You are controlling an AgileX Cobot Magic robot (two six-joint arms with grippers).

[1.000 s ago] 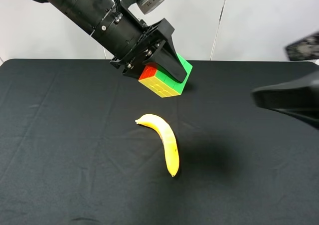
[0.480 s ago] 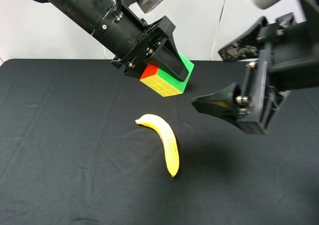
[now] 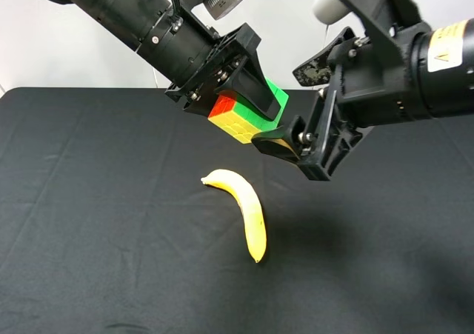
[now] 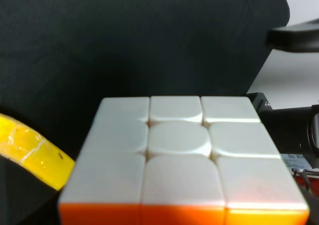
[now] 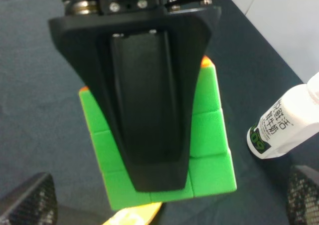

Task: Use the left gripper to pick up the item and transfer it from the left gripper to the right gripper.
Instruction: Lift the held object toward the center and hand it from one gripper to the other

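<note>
the pick-up looks done: the left gripper (image 3: 238, 103) is clamped tight on the item (image 3: 238, 129) and holds it in the air at the upper middle of the high view, above the banana (image 3: 242, 208) lying on the black table (image 3: 89, 201). the handover is left to do: the right gripper (image 3: 280, 109) stands wide open at the item's right side, one finger above and one below, gripping nothing. being a cube, the item has no long axis; it hangs tilted, green face toward the upper right, yellow face angled downward.
</note>
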